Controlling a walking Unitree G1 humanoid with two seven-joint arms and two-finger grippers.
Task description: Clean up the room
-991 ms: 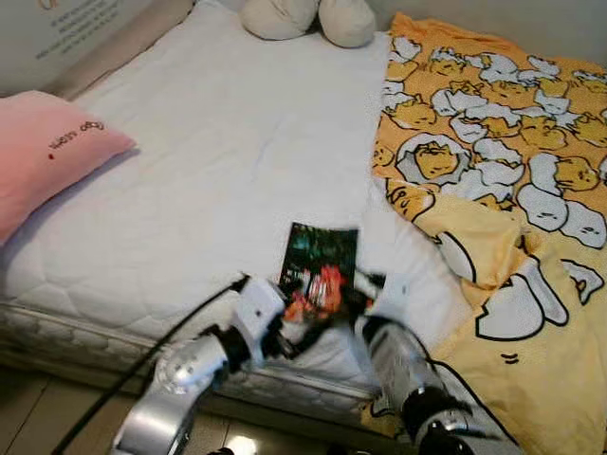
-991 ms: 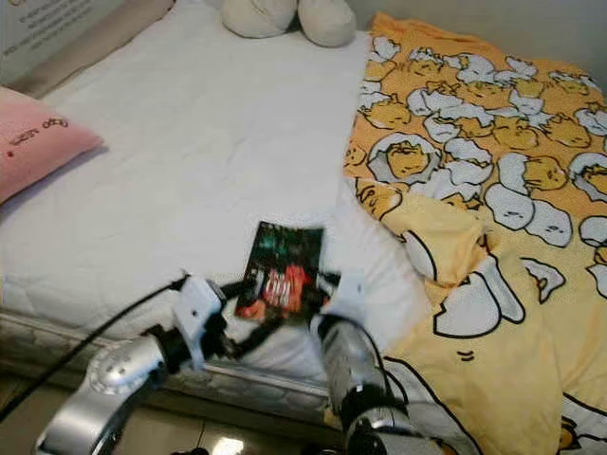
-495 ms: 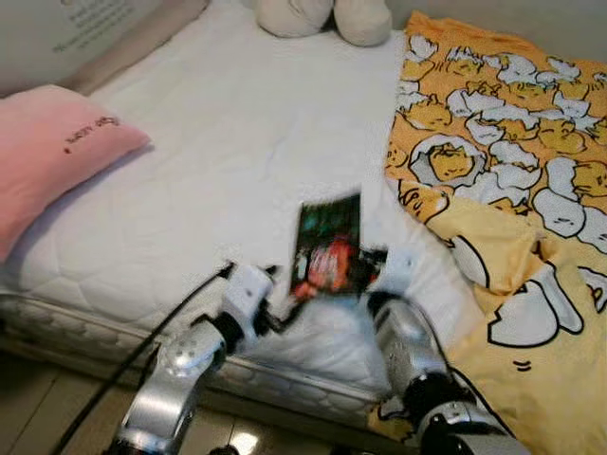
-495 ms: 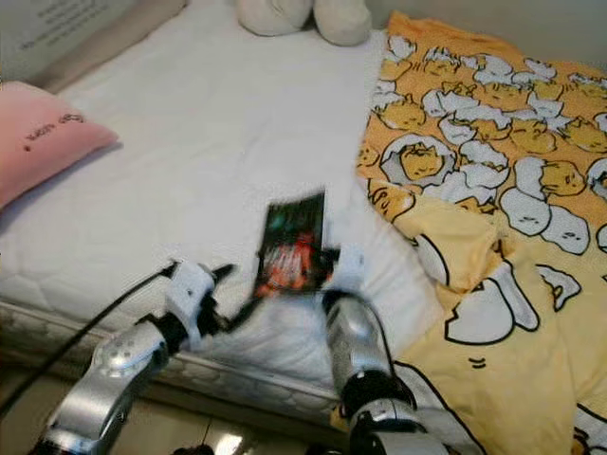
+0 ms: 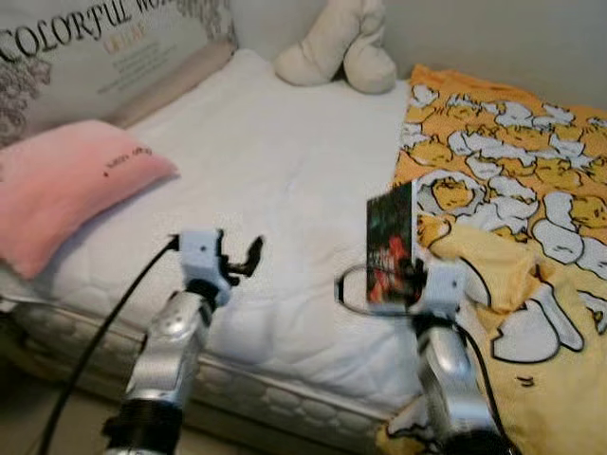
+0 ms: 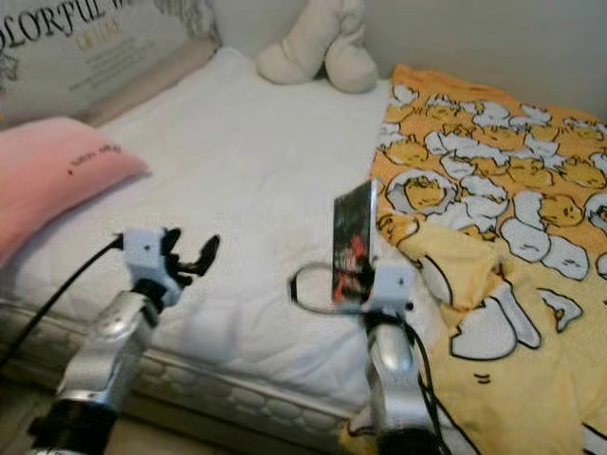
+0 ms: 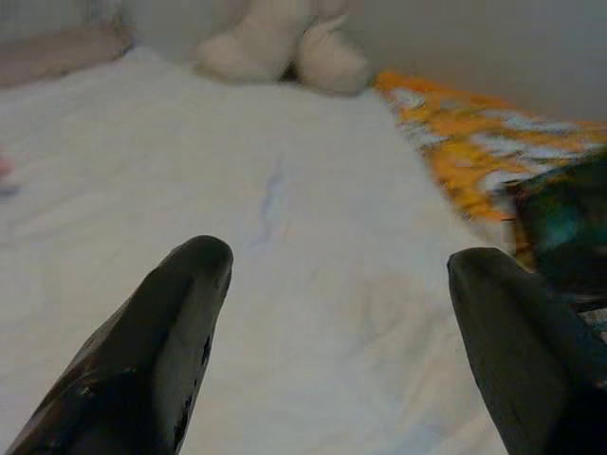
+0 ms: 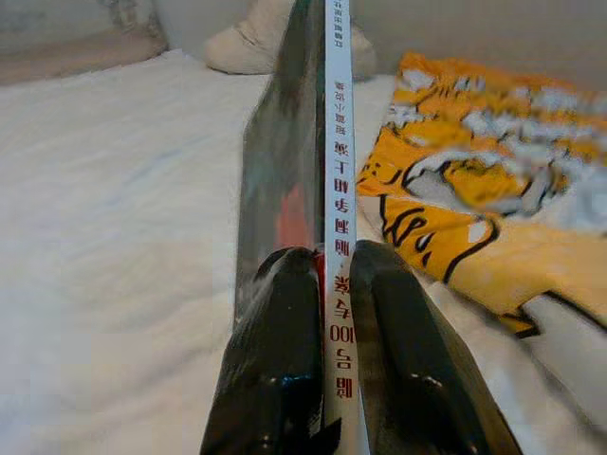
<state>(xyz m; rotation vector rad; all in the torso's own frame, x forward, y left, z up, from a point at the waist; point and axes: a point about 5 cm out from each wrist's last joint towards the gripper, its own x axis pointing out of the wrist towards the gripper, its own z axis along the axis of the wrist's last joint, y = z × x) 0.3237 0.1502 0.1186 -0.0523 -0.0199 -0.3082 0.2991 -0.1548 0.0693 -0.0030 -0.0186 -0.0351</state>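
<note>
- My right gripper (image 8: 327,284) holds a book (image 5: 392,245) upright above the mattress (image 5: 275,180), beside the blanket (image 5: 512,190) on my right.
- My left gripper (image 5: 248,256) hovers left of it, over the mattress.
- A pillow (image 5: 66,185) lies far left; a plush toy (image 5: 346,47) sits behind.

White quilted mattress (image 5: 285,180); pink pillow (image 5: 66,190); cream plush toy (image 5: 341,47); orange-yellow blanket (image 5: 512,180), egg-cartoon print; book (image 5: 391,245) dark green-red cover, white spine.
</note>
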